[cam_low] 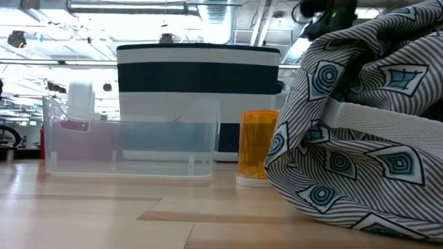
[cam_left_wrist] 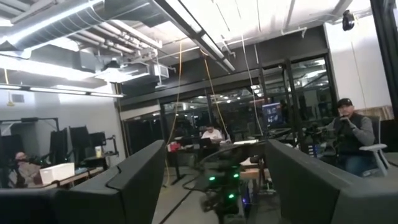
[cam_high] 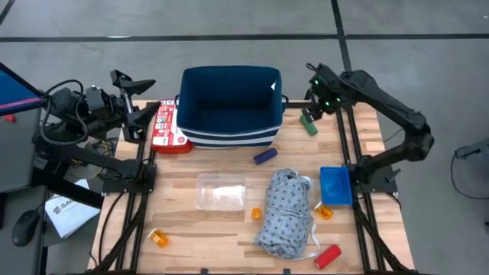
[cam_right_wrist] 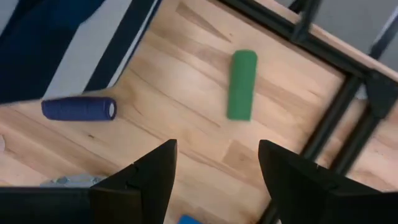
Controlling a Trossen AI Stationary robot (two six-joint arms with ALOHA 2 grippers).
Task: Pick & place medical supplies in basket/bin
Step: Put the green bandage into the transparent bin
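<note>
**Right claw spread above the green cylinder**

The right gripper [cam_right_wrist: 214, 171] hangs spread and empty over the green cylinder [cam_right_wrist: 241, 84], which lies on the table [cam_high: 199, 225] beside the navy basket [cam_high: 229, 107]. The left gripper [cam_left_wrist: 214, 186], also spread, waits off the table's left edge.

A navy fabric rectangular basket [cam_high: 229, 103] wears white stripes near its base. At its nine o'clock lies a red-and-white printed flat box [cam_high: 165, 126]. At five o'clock, a purple-blue cylinder [cam_high: 265, 156]; at three o'clock, a green cylinder [cam_right_wrist: 241, 84]. The crumpled cloth garment [cam_high: 286, 213] is grey, patterned with dark dots. Nearby: bright blue plastic bin [cam_high: 335, 186], orange pill bottle [cam_low: 257, 147], red cylinder [cam_high: 328, 256].
</note>
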